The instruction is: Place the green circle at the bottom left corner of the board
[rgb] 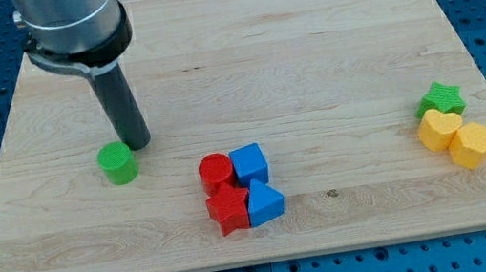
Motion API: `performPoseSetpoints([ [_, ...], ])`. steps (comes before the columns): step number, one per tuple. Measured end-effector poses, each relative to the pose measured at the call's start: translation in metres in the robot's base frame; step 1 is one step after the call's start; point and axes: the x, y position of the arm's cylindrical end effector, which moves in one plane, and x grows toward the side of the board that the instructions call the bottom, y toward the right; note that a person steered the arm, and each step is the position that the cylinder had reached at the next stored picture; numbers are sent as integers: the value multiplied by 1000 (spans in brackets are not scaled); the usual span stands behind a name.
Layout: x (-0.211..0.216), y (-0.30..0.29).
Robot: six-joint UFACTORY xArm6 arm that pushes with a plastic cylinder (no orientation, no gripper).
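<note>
Green circle [117,163] is a short upright cylinder — bright green, with a finely ribbed side and a flat round top — standing on the wooden board [309,59] in its left half, a little below mid-height and well short of the bottom left corner. Just beside it, at its upper right, my tip [137,145] rests on the wood; the rod carries nothing, and whether the tip actually touches the green circle or stands a hair apart I cannot tell.

To the right of the green circle and somewhat lower sits a tight cluster of four blocks, all touching: a red circle [215,171] nearest the green circle, a blue cube [249,164] on its far side, a red star-like block [229,208] below the red circle, and a blue triangle [266,203] below the cube.

Far to the right of the green circle, near the board's right edge, lies a second group — a green star [440,100] on top, a yellow heart [439,130] touching it from below, and a yellow hexagon [472,143] pressed against the heart's lower right
</note>
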Motion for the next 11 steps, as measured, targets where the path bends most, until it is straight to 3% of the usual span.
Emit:
performPoseSetpoints([
  [3,43,-61],
  [9,93,-24],
  [11,93,-66],
])
